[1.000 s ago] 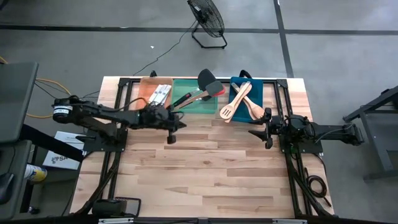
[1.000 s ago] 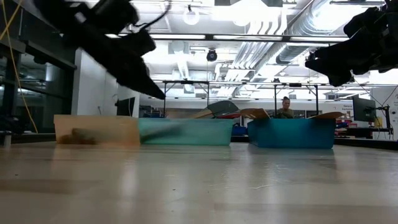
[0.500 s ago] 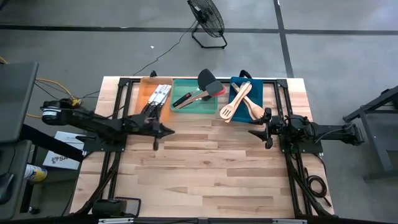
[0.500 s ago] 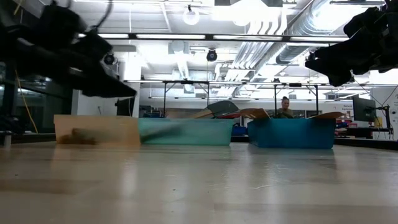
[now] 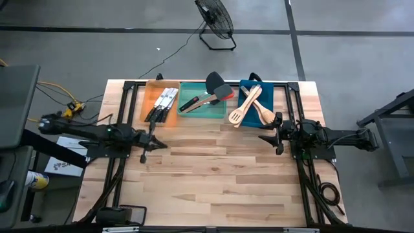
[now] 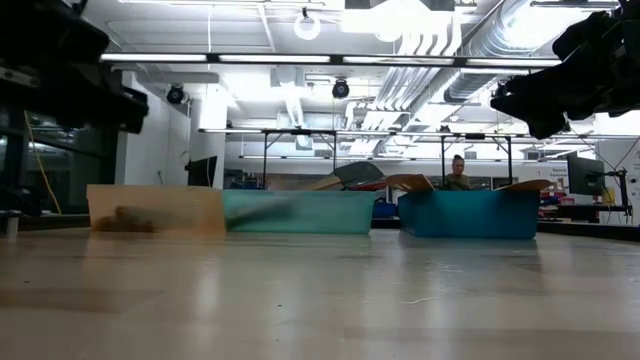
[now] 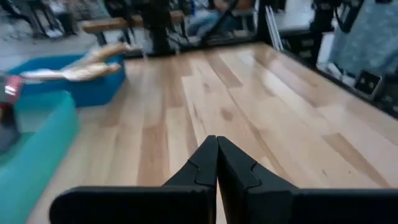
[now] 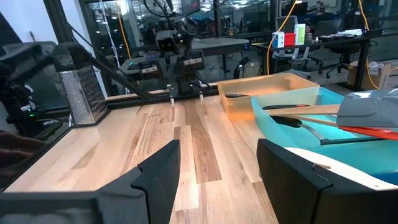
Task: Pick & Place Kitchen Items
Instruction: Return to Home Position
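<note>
The kitchen items lie in three trays along the table's far edge. Black-handled knives (image 5: 162,103) are in the orange tray (image 5: 150,87). Black, grey and red spatulas (image 5: 210,96) are in the green tray (image 5: 194,113). Wooden spoons and turners (image 5: 249,103) are in the blue tray (image 5: 244,84), some of them resting on its rim. My left gripper (image 5: 162,144) (image 7: 216,152) is shut and holds nothing, hanging level over the table's left part, short of the orange tray. My right gripper (image 5: 263,136) (image 8: 217,162) stands open and empty at the right, pointing toward the table's left edge.
Bare wooden tabletop (image 5: 213,175) stretches between the two grippers and toward the near edge. A metal grater (image 8: 84,93) stands at one side in the right wrist view. A fan (image 5: 217,22) stands on the floor beyond the table. A person (image 6: 458,175) shows far behind the trays.
My left gripper has drawn back from in front of the green tray toward the table's left edge. It has kept about the same height and tipped from slanting down to about level. It has stayed shut and empty.
</note>
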